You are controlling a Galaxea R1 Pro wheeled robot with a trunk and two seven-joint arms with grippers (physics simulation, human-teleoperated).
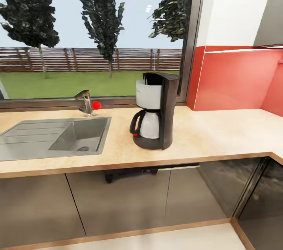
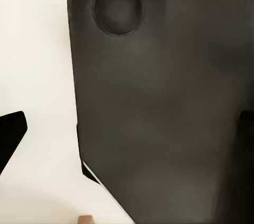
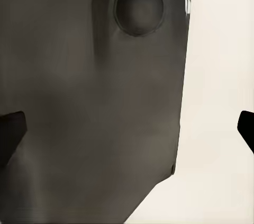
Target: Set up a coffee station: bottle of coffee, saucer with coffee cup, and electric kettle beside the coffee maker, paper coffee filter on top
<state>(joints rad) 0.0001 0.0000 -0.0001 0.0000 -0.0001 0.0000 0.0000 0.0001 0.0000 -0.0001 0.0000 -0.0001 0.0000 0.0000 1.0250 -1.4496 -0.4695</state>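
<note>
Coffee maker (image 1: 155, 111) upright — handle leftward.

Head view looks down at the kitchen countertop (image 1: 220, 136); wrist views face close dark panels.

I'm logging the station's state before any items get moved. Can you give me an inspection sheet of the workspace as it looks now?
Surface: the kitchen countertop, light wood-look with a darker edge strip, above glossy grey cabinet fronts.
Job's things: the coffee maker stands upright on the countertop, carafe in place, nothing on its top.
Clutter: nothing seen.
Grippers: dark tips of the left claw and right claw at the wrist views' edges, before a dark grey panel; open or shut cannot be told.
Cables: nothing seen.
Surroundings: sink and tap left of the machine; window behind; red backsplash to the right.
</note>
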